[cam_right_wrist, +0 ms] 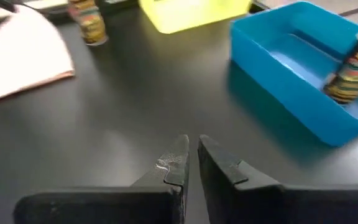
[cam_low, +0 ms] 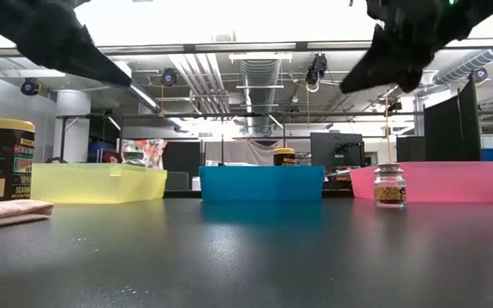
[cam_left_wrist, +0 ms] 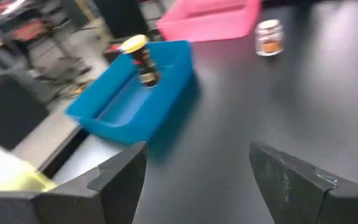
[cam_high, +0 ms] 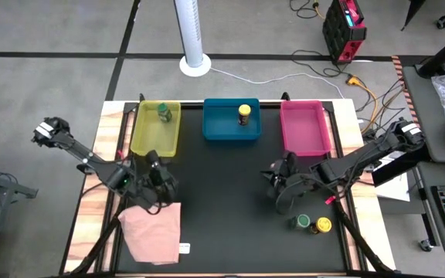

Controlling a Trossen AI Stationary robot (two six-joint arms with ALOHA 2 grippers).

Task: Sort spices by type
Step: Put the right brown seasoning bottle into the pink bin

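Fingers of the left gripper (cam_left_wrist: 194,180) stand wide apart above the black mat (cam_high: 230,208) beside the pink cloth (cam_high: 154,228), while the right gripper (cam_right_wrist: 189,163), its fingers nearly together and holding nothing, hangs over the mat near the pink bin (cam_high: 304,128). One yellow-lidded jar (cam_high: 243,114) stands in the blue bin (cam_high: 231,133), a green-lidded jar (cam_high: 163,113) in the yellow bin (cam_high: 155,137). Two more jars, green-lidded (cam_high: 303,222) and yellow-lidded (cam_high: 324,225), wait on the mat near the right arm.

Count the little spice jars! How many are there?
6 spice jars show: one in the yellow bin, one in the blue bin, two side by side at front right, one before the pink bin, one by the pink cloth. The arms may hide others.
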